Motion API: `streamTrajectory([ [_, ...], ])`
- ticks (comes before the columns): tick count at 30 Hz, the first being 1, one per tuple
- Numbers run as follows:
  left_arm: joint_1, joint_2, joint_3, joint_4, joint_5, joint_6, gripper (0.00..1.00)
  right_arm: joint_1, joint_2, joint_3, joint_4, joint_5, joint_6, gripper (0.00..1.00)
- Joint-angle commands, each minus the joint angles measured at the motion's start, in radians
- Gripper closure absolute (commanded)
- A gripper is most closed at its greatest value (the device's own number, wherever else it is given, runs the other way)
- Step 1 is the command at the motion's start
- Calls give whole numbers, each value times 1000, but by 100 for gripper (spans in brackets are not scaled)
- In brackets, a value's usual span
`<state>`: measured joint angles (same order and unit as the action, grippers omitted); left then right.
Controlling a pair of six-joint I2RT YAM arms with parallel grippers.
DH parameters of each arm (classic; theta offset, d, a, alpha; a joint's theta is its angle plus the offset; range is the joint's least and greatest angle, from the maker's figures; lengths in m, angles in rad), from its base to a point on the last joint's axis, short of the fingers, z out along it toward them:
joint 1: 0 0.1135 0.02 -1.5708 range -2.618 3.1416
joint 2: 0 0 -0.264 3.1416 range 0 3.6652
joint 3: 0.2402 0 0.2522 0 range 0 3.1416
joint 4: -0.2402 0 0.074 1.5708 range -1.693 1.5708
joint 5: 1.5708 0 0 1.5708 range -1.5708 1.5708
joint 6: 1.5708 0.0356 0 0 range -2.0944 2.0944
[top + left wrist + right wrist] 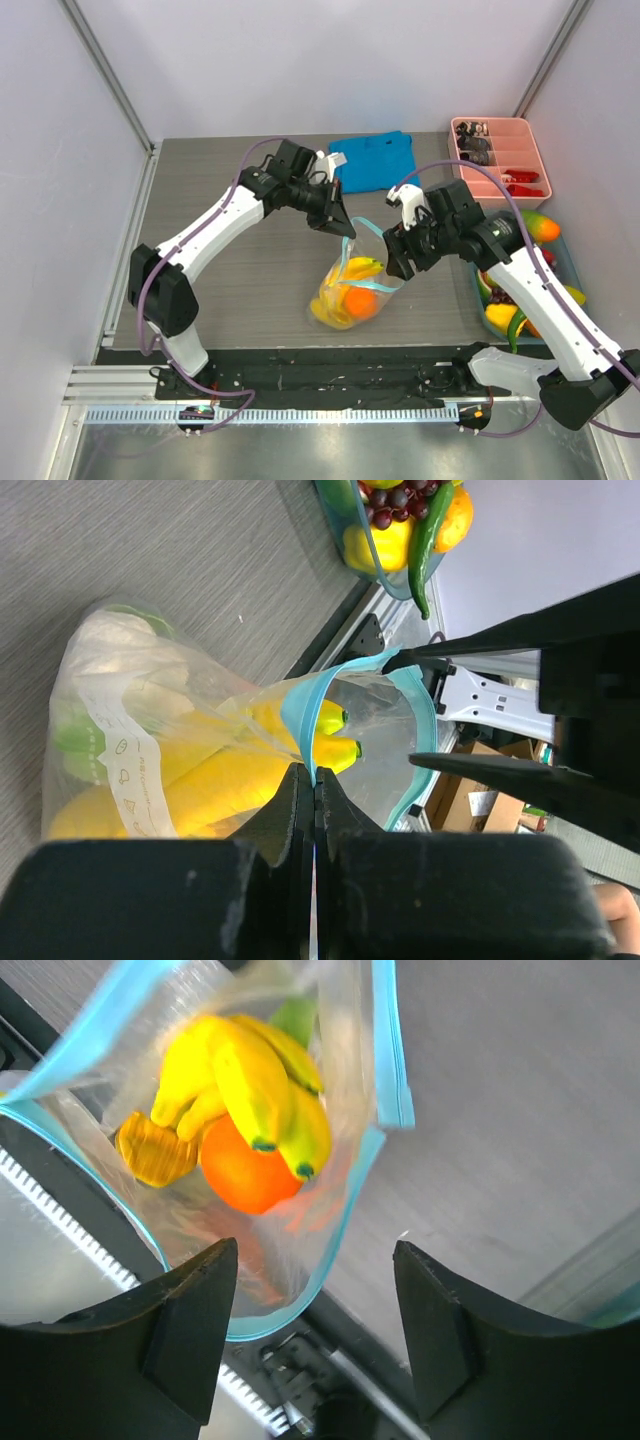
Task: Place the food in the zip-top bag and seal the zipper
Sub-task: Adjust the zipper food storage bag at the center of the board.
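Observation:
The clear zip-top bag point(352, 290) stands on the table's middle with its mouth held open. Inside it lie yellow bananas point(250, 1080), an orange point(245, 1175) and white cauliflower point(110, 650). My left gripper point(340, 225) is shut on the light-blue zipper point(315, 765) at the far side of the rim, and the strip runs up out of its jaws. At the bag's right side my right gripper point(400, 262) is open. The near curve of the zipper point(340, 1230) hangs between its fingers point(200, 1300) without being pinched.
A blue folded cloth point(375, 160) lies at the back. To its right stands a pink tray point(500, 155) with small bits. A bin of more toy food point(505, 315) stands at the right edge, under my right arm. The table's dark front rail point(330, 380) runs close to the bag.

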<state>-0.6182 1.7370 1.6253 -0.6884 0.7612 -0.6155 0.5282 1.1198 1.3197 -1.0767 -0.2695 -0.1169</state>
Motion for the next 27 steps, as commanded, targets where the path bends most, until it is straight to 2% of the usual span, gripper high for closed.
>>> streamTrajectory([
  [1,6,-67,5,13,-13,30,100,-14,-29,-48,-23,-57,103,36],
  [3,6,-73,2,13,-17,36,100,-14,-28,-63,-15,-76,115,43],
  [4,6,-76,-1,13,-17,37,100,-14,-19,-60,-17,-89,115,53],
  [5,6,-85,-2,12,-19,42,100,-19,-11,-42,-20,-115,114,76],
  [7,3,-96,-15,3,-31,71,100,-27,12,-11,-14,-183,115,95],
  [8,-8,-109,-15,-9,-57,88,100,-39,21,37,-9,-197,115,99],
  [12,-70,-145,4,-117,-112,221,100,-60,66,136,61,-341,230,99],
  [13,-83,-149,5,-128,-126,253,100,-62,66,135,123,-388,302,99],
  [16,-101,-145,22,-164,-155,267,100,-62,71,93,185,-430,342,99],
  [20,-86,-106,61,-215,-155,266,100,-60,100,40,149,-386,269,99],
  [23,-63,-88,51,-192,-123,221,100,-66,121,36,146,-295,223,99],
  [27,-51,-82,57,-175,-131,201,100,-91,146,52,146,-252,186,97],
])
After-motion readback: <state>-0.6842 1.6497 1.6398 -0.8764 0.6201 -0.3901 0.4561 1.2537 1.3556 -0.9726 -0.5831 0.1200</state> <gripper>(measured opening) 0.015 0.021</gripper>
